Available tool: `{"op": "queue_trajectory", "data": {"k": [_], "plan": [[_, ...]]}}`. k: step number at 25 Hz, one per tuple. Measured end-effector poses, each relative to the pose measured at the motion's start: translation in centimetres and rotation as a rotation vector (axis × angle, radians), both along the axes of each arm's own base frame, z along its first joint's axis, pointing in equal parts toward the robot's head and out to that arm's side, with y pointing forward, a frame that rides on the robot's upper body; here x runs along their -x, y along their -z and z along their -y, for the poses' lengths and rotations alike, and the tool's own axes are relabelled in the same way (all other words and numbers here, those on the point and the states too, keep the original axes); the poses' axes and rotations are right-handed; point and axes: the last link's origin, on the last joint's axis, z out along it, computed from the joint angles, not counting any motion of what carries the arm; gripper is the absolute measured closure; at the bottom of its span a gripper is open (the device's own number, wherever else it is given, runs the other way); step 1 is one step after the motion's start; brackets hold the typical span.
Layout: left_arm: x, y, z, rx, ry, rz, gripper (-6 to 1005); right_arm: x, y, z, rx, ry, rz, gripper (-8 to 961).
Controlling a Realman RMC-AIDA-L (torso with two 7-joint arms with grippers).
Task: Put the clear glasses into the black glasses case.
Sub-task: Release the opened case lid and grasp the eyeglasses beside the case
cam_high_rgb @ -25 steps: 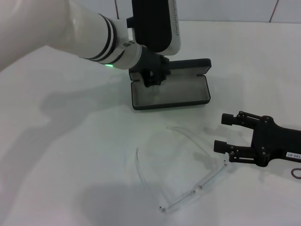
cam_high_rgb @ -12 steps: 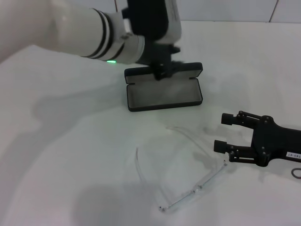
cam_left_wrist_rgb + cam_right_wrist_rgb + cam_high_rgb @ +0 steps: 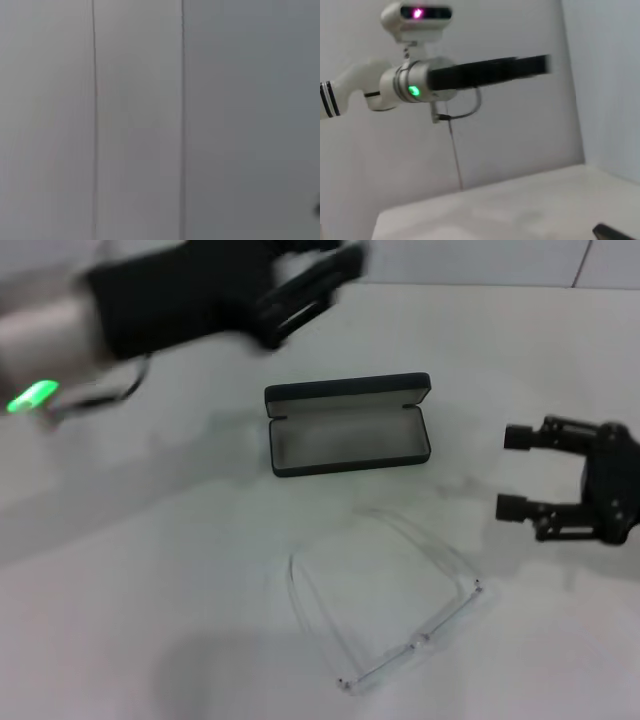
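The black glasses case (image 3: 346,428) lies open on the white table, lid laid back, grey lining showing and nothing inside. The clear glasses (image 3: 388,608) lie unfolded on the table in front of the case, arms spread toward it. My right gripper (image 3: 505,472) is open at the right, level with the case's front edge, apart from both the case and the glasses. My left gripper (image 3: 300,285) is blurred, up behind the case's left end and clear of it. The right wrist view shows that left gripper (image 3: 490,71) raised in the air.
The white table (image 3: 150,600) spreads bare to the left and front of the glasses. A wall stands behind it. The left wrist view shows only grey panels. The left arm's wrist camera appears in the right wrist view.
The left arm shifted the case slightly left, then let go and swung up and to the left. The right gripper drew back to the right, away from the glasses.
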Motion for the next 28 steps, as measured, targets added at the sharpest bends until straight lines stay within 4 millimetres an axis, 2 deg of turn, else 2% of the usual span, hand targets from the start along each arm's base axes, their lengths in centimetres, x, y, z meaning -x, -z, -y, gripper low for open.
{"op": "queue_trajectory", "data": {"k": [3, 7, 10, 12, 14, 16, 21, 24, 28], "plan": [[3.3, -1.5, 2.6, 0.07, 0.013, 0.153, 725, 1.8, -1.6, -1.2, 0.049, -0.009, 0.093, 124], [8.4, -0.9, 5.6, 0.127, -0.017, 0.239, 725, 6.0, -3.4, -3.2, 0.143, -0.057, 0.361, 124], [11.8, -0.3, 7.5, 0.1, -0.06, 0.301, 724, 9.2, -3.9, -4.0, 0.18, -0.122, 0.547, 124], [13.5, -0.3, 8.5, 0.067, -0.097, 0.316, 724, 12.0, -3.9, -4.5, 0.177, -0.203, 0.681, 124], [14.8, -0.3, 9.6, 0.051, -0.121, 0.301, 724, 14.0, -3.4, -4.8, 0.179, -0.264, 0.758, 125], [15.5, 0.1, 10.5, 0.064, -0.126, 0.257, 724, 16.3, -2.4, -5.0, 0.199, -0.336, 0.866, 125], [16.0, 1.7, 11.0, 0.152, -0.103, 0.127, 724, 19.4, -0.1, -4.6, 0.252, -0.461, 0.97, 124], [16.9, 2.0, 10.8, 0.222, -0.123, 0.029, 724, 20.6, 1.6, -4.1, 0.266, -0.553, 1.037, 144], [17.6, 1.8, 10.7, 0.272, -0.15, -0.035, 726, 21.1, 3.3, -3.5, 0.315, -0.622, 1.114, 183]]}}
